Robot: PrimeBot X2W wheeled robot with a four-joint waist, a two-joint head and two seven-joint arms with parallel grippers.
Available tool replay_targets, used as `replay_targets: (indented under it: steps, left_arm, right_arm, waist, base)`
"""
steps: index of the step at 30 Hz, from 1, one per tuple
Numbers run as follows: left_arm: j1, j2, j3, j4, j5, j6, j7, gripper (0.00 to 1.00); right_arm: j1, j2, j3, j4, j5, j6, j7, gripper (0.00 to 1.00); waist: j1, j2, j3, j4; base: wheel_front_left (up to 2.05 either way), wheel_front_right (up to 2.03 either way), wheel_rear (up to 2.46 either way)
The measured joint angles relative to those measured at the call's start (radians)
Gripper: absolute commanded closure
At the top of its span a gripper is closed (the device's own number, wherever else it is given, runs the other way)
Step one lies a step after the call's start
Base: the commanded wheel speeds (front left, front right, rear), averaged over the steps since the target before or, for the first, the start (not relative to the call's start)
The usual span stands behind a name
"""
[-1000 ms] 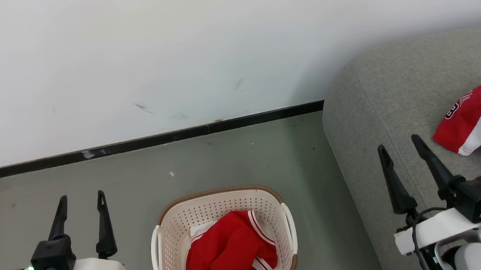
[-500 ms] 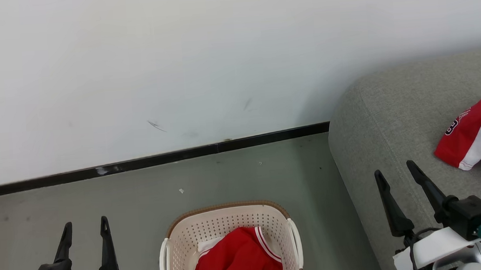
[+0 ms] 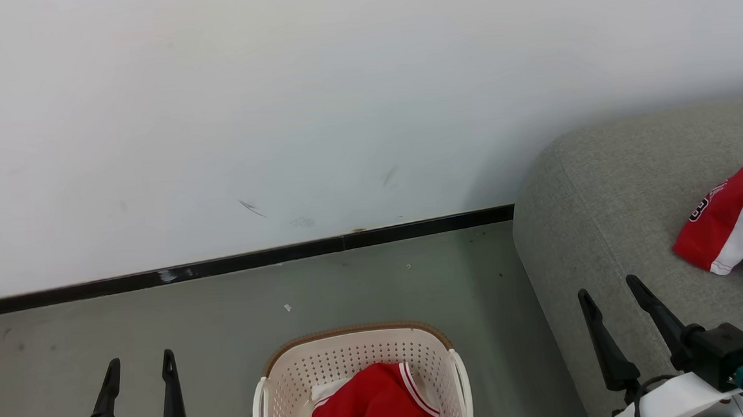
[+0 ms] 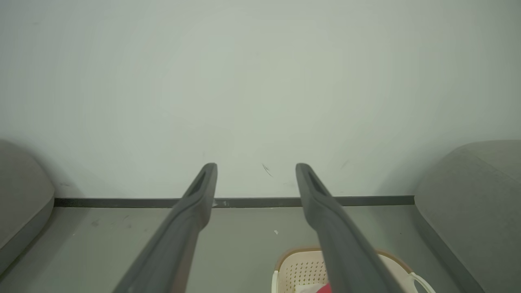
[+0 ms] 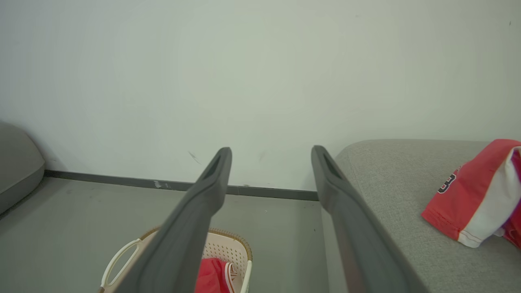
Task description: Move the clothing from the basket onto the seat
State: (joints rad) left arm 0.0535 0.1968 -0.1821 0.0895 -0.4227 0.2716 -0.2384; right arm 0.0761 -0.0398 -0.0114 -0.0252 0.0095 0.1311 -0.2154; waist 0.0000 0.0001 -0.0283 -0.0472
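Clothing (image 3: 374,405) split — one red piece bunched in basket (image 3: 355,358), second piece (image 3: 730,219) lying on seat (image 3: 603,207). Left gripper (image 3: 141,359) and right gripper (image 3: 608,284) — fingers apart, holding nothing; left one beside basket, right one above seat edge.

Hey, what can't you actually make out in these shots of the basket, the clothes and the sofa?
Basket, head view: near half cut off by the bottom edge, so how much red clothing it holds is unclear.
Red garment on the sofa, head view: cut by the right edge; lettering unreadable beyond a "3".
Basket, left wrist view: mostly behind a finger and below the bottom edge.
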Motion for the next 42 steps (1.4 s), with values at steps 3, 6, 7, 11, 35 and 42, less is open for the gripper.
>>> replay_targets:
  steps: [3, 6, 7, 11, 35, 42]
  left_arm:
    - [0.001, 0.001, -0.004, -0.006, 0.000, -0.003, 0.004, 0.00]
    - [0.008, 0.003, -0.005, -0.010, 0.000, -0.003, 0.008, 0.00]
    - [0.016, 0.003, -0.005, -0.012, 0.000, -0.003, 0.008, 0.00]
    - [0.022, 0.007, -0.005, -0.015, 0.000, -0.003, 0.009, 0.00]
    - [0.015, 0.044, -0.058, -0.030, 0.028, -0.029, 0.067, 0.00]
    - [-0.046, 0.055, -0.109, -0.017, 0.055, -0.049, 0.111, 0.00]
  right_arm:
    - [0.006, 0.001, 0.000, -0.002, 0.000, 0.000, 0.009, 0.00]
    - [0.006, 0.001, 0.001, -0.005, 0.000, 0.000, 0.010, 0.00]
    - [0.006, 0.001, 0.002, -0.006, 0.000, 0.000, 0.010, 0.00]
    - [0.008, 0.001, 0.006, -0.013, 0.000, 0.000, 0.011, 0.00]
    - [0.024, 0.001, -0.004, -0.068, 0.000, 0.000, 0.031, 0.00]
    - [0.023, 0.001, -0.009, -0.088, 0.000, 0.000, 0.040, 0.00]
  waist:
    - [0.0000, 0.0000, -0.003, 0.002]
    - [0.0000, 0.0000, -0.005, 0.003]
    - [0.0000, 0.0000, -0.005, 0.003]
    - [0.0000, 0.0000, -0.005, 0.003]
    - [0.0000, 0.0000, 0.033, 0.001]
    - [0.0000, 0.0000, 0.058, -0.002]
  base:
    - [0.00, 0.00, 0.00]
    - [0.00, 0.00, 0.00]
    - [0.00, 0.00, 0.00]
    - [0.00, 0.00, 0.00]
    - [0.00, 0.00, 0.00]
    - [0.00, 0.00, 0.00]
